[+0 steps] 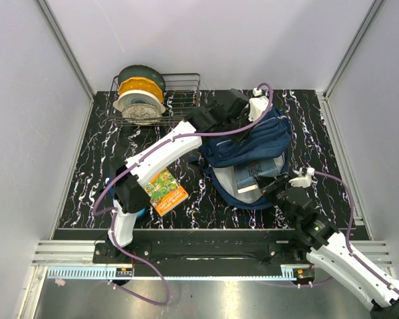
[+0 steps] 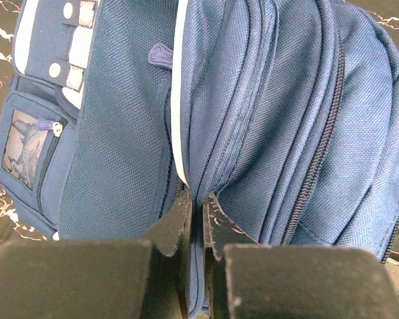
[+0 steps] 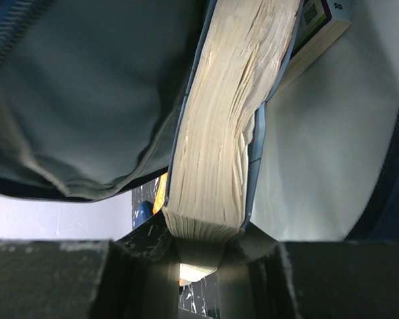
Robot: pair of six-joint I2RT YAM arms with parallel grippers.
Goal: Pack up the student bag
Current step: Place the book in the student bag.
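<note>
White arms (image 1: 161, 154), black joints; purple cables (image 1: 219, 134); left gripper (image 2: 198, 199) matte black.

right gripper (image 3: 201, 231), jaws clamped on book (image 3: 219, 133), inside student bag (image 3: 86, 100)

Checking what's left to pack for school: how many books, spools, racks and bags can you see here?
Books: 3 – orange book lying loose, thick paperback in the right pincer, barcoded book behind it.
Filament spools: 0
Wire rack: 1
Navy backpack: 1
Total: 5
</note>
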